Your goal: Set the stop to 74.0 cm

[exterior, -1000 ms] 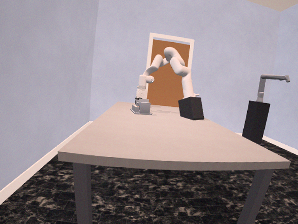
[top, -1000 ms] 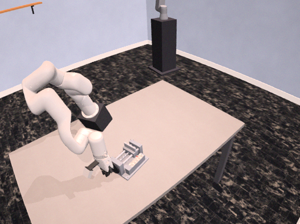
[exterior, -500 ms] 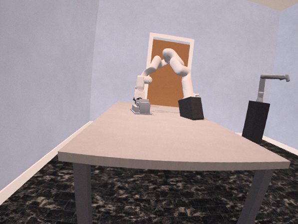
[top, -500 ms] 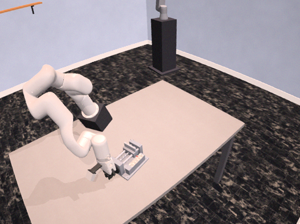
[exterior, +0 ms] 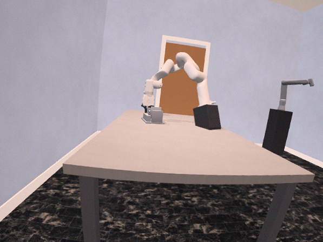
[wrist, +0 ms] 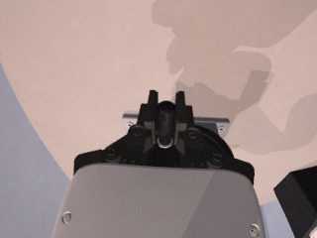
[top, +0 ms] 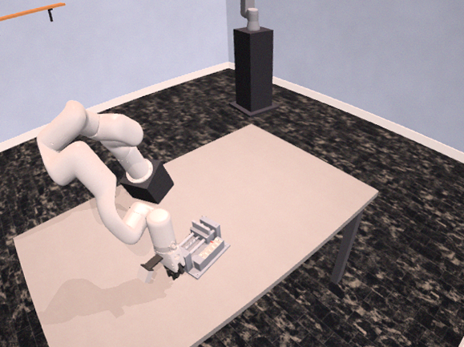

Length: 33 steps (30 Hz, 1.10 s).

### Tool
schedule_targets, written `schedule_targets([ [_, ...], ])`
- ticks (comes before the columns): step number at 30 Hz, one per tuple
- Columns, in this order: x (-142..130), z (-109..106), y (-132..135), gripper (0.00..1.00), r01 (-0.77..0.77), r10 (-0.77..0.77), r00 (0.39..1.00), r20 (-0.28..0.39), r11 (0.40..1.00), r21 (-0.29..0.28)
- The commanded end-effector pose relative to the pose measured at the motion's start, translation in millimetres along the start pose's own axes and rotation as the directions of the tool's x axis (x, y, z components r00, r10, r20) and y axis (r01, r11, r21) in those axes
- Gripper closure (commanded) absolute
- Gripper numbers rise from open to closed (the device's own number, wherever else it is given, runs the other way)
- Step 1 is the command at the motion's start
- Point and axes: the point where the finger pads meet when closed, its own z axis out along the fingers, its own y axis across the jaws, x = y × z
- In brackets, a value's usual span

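Pale table [top: 275, 192] [exterior: 182, 148], near edge | claw [top: 175, 272] [exterior: 146, 107] [wrist: 166, 102] pinched on handwheel's dark knob [wrist: 165, 121] | stop's device [top: 207, 252] [exterior: 156, 116] [wrist: 210, 122] to its right | scale unreadable | best: follow the wheel's circle, slow near 74.0, then release

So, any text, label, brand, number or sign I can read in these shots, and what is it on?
No text can be read in any view.
Scale strip on the grey stop fixture: pale marks and a red spot, too small to read.
Robot arm and gripper: no lettering that I can make out.
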Motion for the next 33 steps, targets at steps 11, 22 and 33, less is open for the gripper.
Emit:
schedule_targets([
  [11, 0.3, -22.7, -6.1, 0.94, 0.001, -0.001, 1.0, -0.001, 1.0, 0.001],
  [22, 0.3, -38.1, -0.3, 0.94, 0.001, -0.001, 1.0, -0.001, 1.0, 0.001],
  [33, 0.3, -47.7, 10.5, 0.94, 0.001, -0.001, 1.0, -0.001, 1.0, 0.001],
])
